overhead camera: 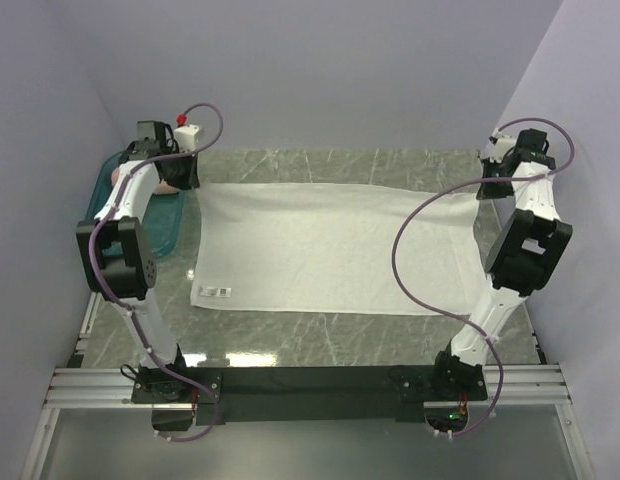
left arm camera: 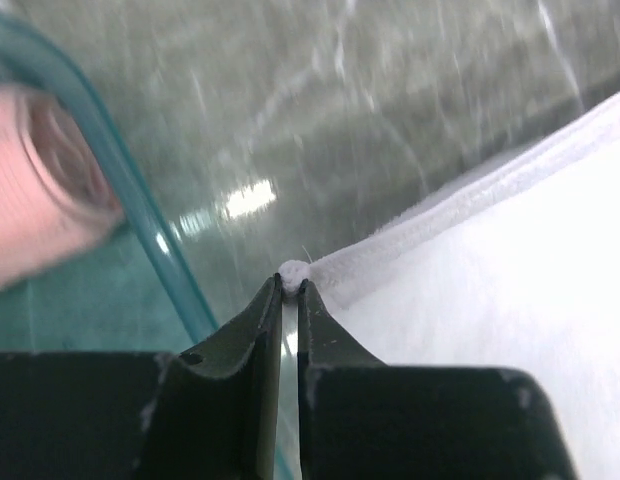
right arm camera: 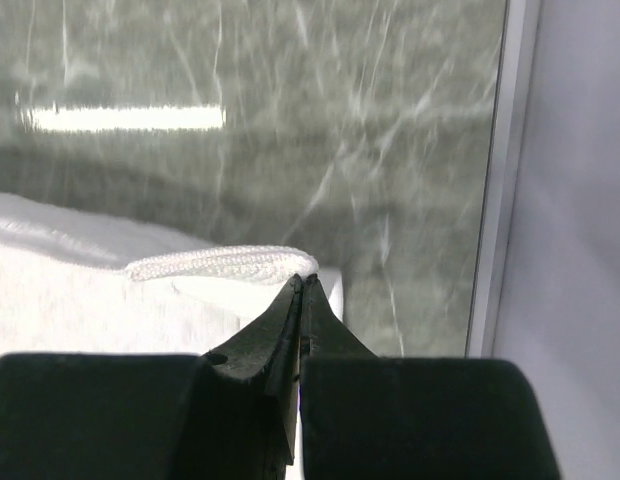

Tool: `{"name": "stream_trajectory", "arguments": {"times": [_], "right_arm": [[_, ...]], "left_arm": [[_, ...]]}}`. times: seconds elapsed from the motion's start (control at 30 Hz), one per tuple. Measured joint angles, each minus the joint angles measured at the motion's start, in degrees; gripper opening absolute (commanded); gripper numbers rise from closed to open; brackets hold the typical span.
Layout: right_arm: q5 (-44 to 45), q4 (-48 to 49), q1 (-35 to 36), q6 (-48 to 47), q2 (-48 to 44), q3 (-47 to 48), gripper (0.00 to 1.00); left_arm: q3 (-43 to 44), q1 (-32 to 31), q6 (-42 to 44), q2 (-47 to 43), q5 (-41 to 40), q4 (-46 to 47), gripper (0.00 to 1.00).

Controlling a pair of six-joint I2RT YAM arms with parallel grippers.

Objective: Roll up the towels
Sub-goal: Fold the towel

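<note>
The white towel (overhead camera: 330, 245) is spread across the marble table, its far edge held up off it by both grippers, with its small printed label (overhead camera: 212, 293) at the near left corner. My left gripper (overhead camera: 187, 175) is shut on the towel's far left corner (left arm camera: 293, 271). My right gripper (overhead camera: 487, 188) is shut on the far right corner (right arm camera: 240, 264), whose hem folds up at the tips. The salmon-pink towel (overhead camera: 166, 187) lies in the teal tray (overhead camera: 155, 245) at the left, mostly hidden by the left arm; it shows blurred in the left wrist view (left arm camera: 40, 180).
The teal tray's rim (left arm camera: 150, 235) runs just left of my left fingertips. The table's right edge rail (right arm camera: 498, 180) and the grey wall stand close to my right gripper. Grey walls close in the back and both sides.
</note>
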Motion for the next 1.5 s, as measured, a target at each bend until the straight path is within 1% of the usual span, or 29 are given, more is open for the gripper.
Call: {"name": "stream_trajectory", "arguments": {"times": [0.1,0.2,0.37,0.57,0.73,0.83,0.97,1.17,1.37,1.5], "right_arm": [[-0.52,-0.94,-0.87,-1.97,-3.58,-4.28,0.0],[-0.68,-1.53,-1.64,-4.39,-7.76,-9.4,0.0],[-0.66,-3.41,-2.84,-8.79,-12.37,-14.47,0.0],[-0.24,-5.27,-4.83,-13.73,-14.51,-20.02,0.0],[1.49,-4.42,-5.01,-15.23,-17.16,-29.59,0.0],[2.97,-3.45,-5.01,-15.69,-18.51,-33.9,0.0],[4.37,-1.79,-5.01,-16.28,-19.1,-36.59,0.0],[4.96,-0.79,-5.01,-16.31,-19.1,-37.03,0.0],[4.72,-3.06,-5.14,-16.96,-21.44,-35.17,0.0],[4.0,-5.07,-5.75,-18.51,-25.55,-34.34,0.0]], "left_arm": [[-5.99,1.84,3.45,-4.98,2.14,-2.1,0.0],[-10.19,3.06,6.78,-8.85,3.63,-4.39,0.0],[-16.65,4.48,13.16,-14.34,5.2,-9.11,0.0],[-23.87,4.87,18.21,-17.33,5.27,-12.07,0.0],[-30.45,4.94,18.75,-17.77,3.54,-11.56,0.0],[-32.98,4.92,18.6,-17.77,2.29,-10.49,0.0],[-34.77,4.94,18.38,-17.77,1.29,-8.83,0.0],[-35.28,4.92,16.94,-17.73,1.11,-7.63,0.0],[-32.11,5.27,17.25,-18.49,1.6,-11.13,0.0],[-29.51,6.43,18.71,-21.86,2.82,-14.88,0.0]]}}
